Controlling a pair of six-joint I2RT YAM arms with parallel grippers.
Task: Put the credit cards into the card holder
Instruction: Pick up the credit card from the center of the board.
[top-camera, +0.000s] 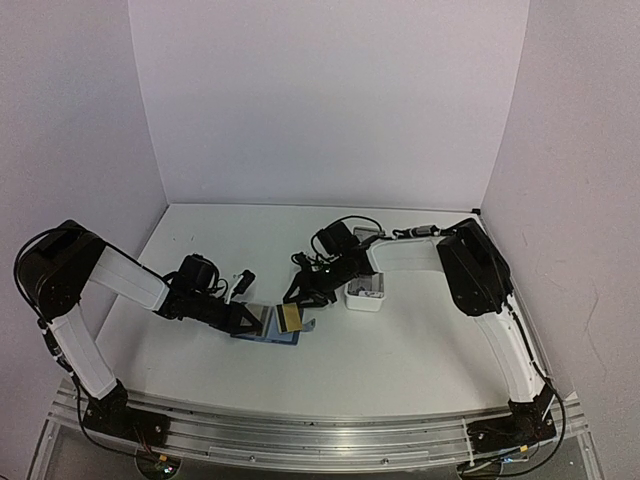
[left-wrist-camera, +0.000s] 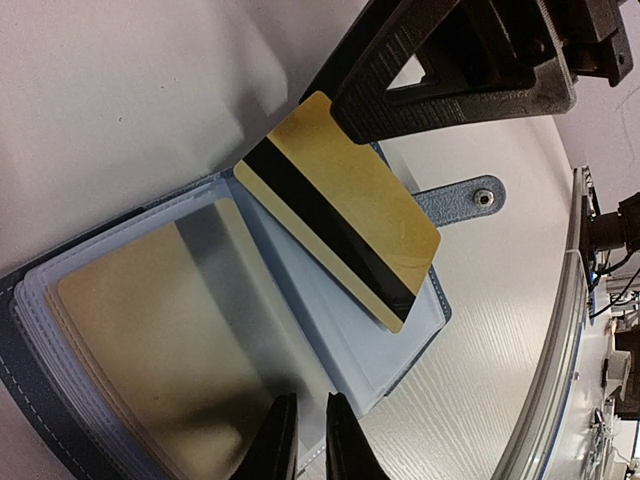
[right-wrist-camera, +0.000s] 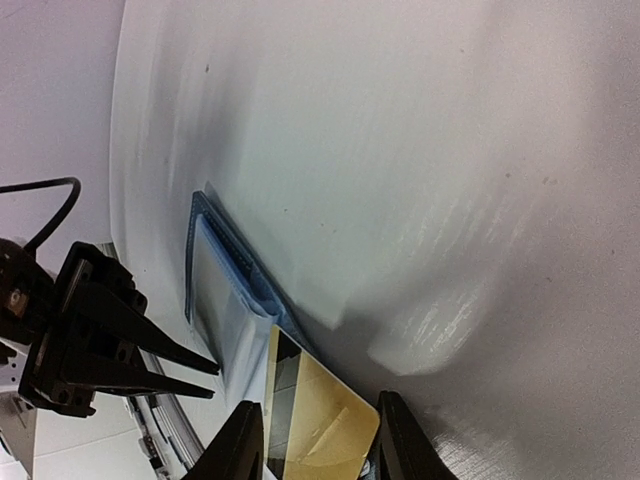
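Closing the right gripper on the gold card (left-wrist-camera: 335, 235), over the open card holder (left-wrist-camera: 330, 350); seen from the left wrist, long axis 10-to-4 o'clock, sleeves (left-wrist-camera: 150, 330) at 8 o'clock. Poised narrow-jawed with the left gripper (left-wrist-camera: 310, 405) at the holder's 6 o'clock edge; cannot tell whether pinching a sleeve.

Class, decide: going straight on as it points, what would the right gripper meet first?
Probably the open card holder, with the gold card between its jaws touching first; depth is unclear.
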